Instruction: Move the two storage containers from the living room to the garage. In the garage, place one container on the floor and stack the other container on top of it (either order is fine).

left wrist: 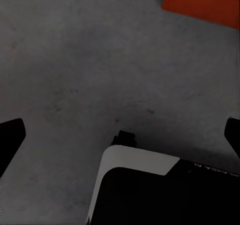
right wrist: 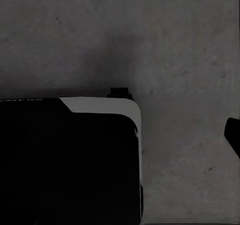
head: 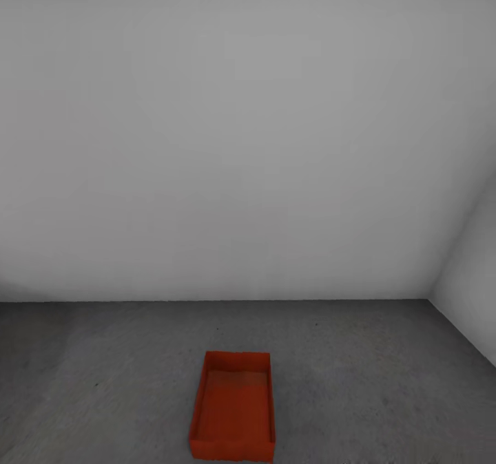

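While one storage container point(head: 234, 409) sat open-topped on the grey floor point(head: 379, 381) near the wall point(head: 248, 140), both grippers hung above bare concrete, left fingers point(left wrist: 10, 137) spread wide, empty; the right's spread, I couldn't tell.

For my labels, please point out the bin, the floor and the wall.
bin point(head: 234, 409): head view, inner bottom.
floor point(head: 386, 381): head view, bare concrete right of the bin.
wall point(head: 227, 140): head view, middle of the back wall.
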Motion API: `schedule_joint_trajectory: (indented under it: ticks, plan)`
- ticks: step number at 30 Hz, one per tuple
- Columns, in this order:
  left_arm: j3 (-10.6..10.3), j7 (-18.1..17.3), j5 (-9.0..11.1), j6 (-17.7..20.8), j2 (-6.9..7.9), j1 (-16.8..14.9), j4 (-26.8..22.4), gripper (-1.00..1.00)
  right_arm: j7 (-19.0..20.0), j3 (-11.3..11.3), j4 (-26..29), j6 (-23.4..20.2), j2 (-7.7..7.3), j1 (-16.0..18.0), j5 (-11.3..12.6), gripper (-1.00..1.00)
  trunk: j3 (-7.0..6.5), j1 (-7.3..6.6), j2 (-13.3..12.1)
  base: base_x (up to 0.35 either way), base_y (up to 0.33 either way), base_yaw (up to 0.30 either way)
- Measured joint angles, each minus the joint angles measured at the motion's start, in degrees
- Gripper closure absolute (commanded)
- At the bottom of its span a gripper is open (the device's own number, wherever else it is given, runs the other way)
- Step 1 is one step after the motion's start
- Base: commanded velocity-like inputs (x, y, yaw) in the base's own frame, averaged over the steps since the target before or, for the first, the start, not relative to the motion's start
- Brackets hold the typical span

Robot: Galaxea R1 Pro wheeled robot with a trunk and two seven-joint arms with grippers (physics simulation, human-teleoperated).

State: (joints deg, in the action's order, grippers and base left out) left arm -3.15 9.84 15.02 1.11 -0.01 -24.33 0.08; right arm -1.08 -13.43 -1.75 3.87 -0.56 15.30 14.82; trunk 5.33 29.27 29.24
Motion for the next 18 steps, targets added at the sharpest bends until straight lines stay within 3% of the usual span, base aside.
schedule_joint_trajectory:
  ticks: [3, 9, 18]
  plan:
    - [0.0, -0.03, 0.02, -0.21, 0.0, 1.25, 0.0, -1.0, -0.01, 0.05, 0.0, 0.0, 0.0, -0.31, 0.85, -1.0, -0.09, 0.0, 0.0, 0.0, 0.0, -0.276]
    - [0.05, -0.03, 0.08, -0.43, 0.03, 4.52, 0.01, -1.0, -0.1, 0.09, 0.0, -0.03, -0.29, -0.73, 5.37, -1.0, -0.14, 0.0, 0.0, 0.0, 0.0, -0.28]
    - [0.07, -2.28, 0.11, -0.51, 0.42, 8.17, 0.0, -1.0, -0.13, 0.05, 0.0, -0.03, -0.75, -0.8, 6.61, -1.0, -0.16, 0.0, 0.0, 0.0, 0.0, -0.282]
